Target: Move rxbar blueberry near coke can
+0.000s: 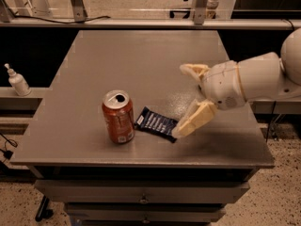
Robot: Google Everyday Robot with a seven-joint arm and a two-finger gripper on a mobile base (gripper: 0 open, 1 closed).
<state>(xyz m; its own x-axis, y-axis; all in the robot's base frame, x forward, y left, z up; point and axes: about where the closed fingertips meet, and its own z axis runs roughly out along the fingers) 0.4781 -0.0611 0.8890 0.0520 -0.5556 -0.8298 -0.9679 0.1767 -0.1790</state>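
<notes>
The rxbar blueberry [156,123], a flat dark navy wrapper with white lettering, lies on the grey table [141,65] just right of the coke can [118,117]. The can stands upright near the table's front edge, red-orange with a silver top. My gripper [184,100] is to the right of the bar, open and empty. Its near finger [194,120] hangs by the bar's right end; the far finger [193,69] is well apart from it. The white arm reaches in from the right.
A white pump bottle [18,80] stands on a lower ledge at the left. A rail with metal posts [200,4] runs behind the table. Drawers [141,199] sit below the table's front edge.
</notes>
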